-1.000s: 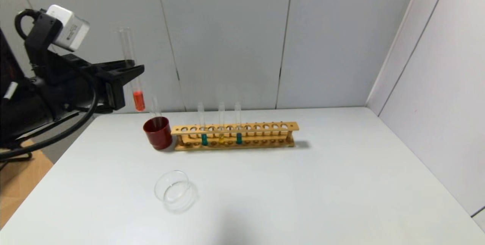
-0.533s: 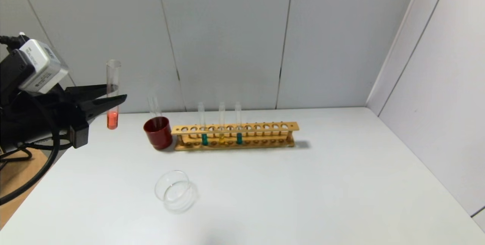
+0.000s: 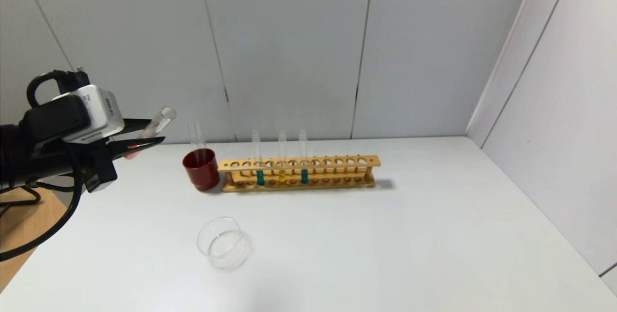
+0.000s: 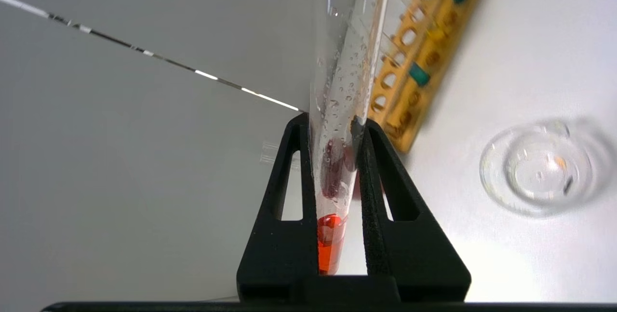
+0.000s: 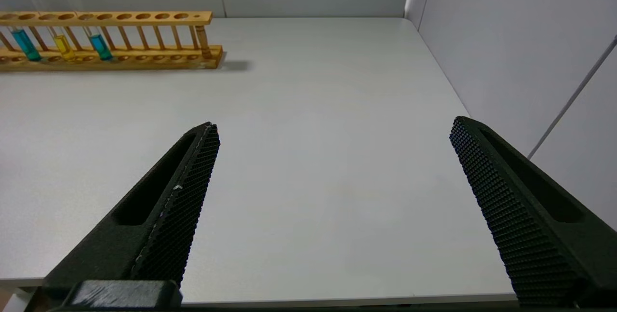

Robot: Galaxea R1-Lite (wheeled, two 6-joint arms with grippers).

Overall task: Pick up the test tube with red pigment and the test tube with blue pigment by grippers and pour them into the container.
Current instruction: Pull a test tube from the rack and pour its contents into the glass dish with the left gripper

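The left claw (image 3: 147, 134) hangs above the desk (image 3: 385, 235) at its 9 o'clock edge, and its two black fingers are pressed tight on the test tube with red pigment (image 3: 153, 128). The tube is tilted, with its open mouth up toward 1 o'clock and its red end low, beside the fingers. In the left wrist view the orange-red liquid (image 4: 328, 242) sits at the rounded end between the fingers, and small drops cling inside the glass. The container (image 3: 222, 243), a clear shallow dish, stands on the desk toward 7 o'clock of the wooden rack (image 3: 299, 173), well apart from the claw. The rack lies across the far middle of the desk with three tubes standing in it. The test tube with blue pigment (image 5: 100, 46) is the rightmost of them, beside a yellow tube (image 5: 63, 46). A dark red cup (image 3: 200, 169) touches the rack at its 9 o'clock end. The right claw (image 5: 332, 150) is wide open and holds nothing, over bare desk at the 3 o'clock side.
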